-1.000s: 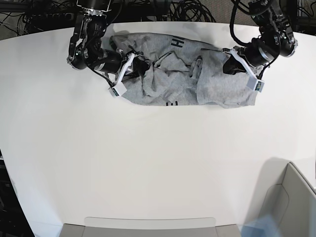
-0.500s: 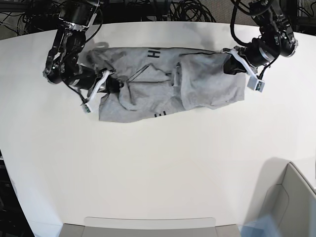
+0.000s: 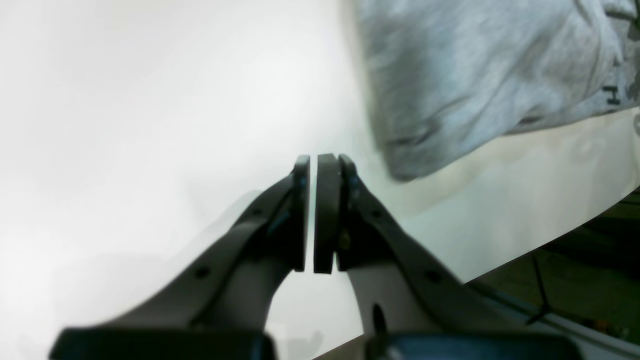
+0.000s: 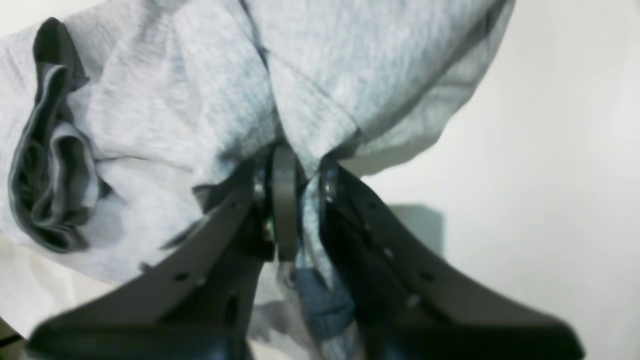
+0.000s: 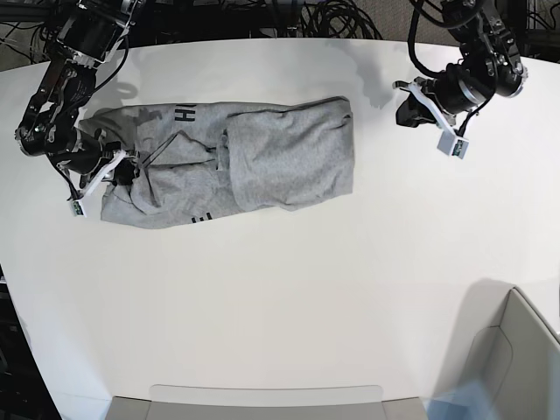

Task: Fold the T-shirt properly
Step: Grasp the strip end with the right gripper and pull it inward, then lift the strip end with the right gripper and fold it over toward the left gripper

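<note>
The T-shirt (image 5: 262, 157), heather light grey with black letters partly showing, lies crumpled lengthwise across the far half of the white table (image 5: 280, 289). At the left of the base view my right gripper (image 5: 122, 171) is shut on a bunched fold of it; the right wrist view shows the T-shirt (image 4: 175, 90) pinched between the pads of that gripper (image 4: 300, 160). My left gripper (image 5: 402, 105) hangs at the right of the base view, apart from the cloth. In the left wrist view this gripper (image 3: 315, 160) is shut on nothing, and the T-shirt (image 3: 475, 75) lies beyond its tips.
A grey bin (image 5: 516, 359) stands at the near right corner of the table. A grey panel (image 5: 262, 402) runs along the near edge. Black cables (image 5: 341, 17) lie behind the far edge.
My right gripper has dragged the T-shirt to the left in the base view. The cloth has left my left gripper, which has stayed in place and now holds nothing.
</note>
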Action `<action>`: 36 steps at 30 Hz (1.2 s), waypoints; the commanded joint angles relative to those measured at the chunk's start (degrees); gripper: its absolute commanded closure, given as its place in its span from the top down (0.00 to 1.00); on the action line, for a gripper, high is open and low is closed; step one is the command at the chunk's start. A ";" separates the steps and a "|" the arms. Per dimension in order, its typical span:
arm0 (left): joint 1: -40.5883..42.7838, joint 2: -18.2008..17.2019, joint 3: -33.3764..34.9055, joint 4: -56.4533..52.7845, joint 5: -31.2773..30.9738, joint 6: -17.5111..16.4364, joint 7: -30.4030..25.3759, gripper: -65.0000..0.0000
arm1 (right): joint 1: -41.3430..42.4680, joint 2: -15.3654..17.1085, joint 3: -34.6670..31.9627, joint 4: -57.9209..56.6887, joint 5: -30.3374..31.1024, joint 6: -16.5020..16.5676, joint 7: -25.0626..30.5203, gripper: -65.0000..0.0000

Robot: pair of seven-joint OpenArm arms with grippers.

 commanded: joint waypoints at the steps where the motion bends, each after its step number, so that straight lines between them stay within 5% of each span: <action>1: 0.34 -1.06 -0.25 0.87 -0.90 -0.08 -0.71 0.03 | 1.03 0.41 -1.54 2.94 1.92 -0.10 1.07 0.00; 4: 0.43 -1.94 -0.25 0.87 -0.90 -0.08 -0.71 0.03 | -0.11 0.06 -4.97 7.16 1.92 -0.72 1.07 0.00; 17: 0.52 -2.91 -0.25 0.87 -0.81 -0.08 -0.71 0.03 | -2.66 -3.28 -23.35 23.78 1.66 -19.09 1.24 0.00; 25: 1.31 -2.91 -0.25 0.87 -0.81 -0.08 -0.71 0.03 | -2.14 -3.72 -38.03 24.22 1.66 -30.43 1.60 0.00; 31: 1.31 -2.91 -0.25 0.87 -0.81 -0.08 -0.71 0.03 | -1.08 -3.37 -47.96 23.43 1.48 -38.78 7.40 0.00; 36: 1.31 -2.91 -0.25 0.87 -0.81 -0.08 -0.71 0.03 | 1.03 -3.81 -56.23 19.21 -3.79 -45.03 8.54 0.00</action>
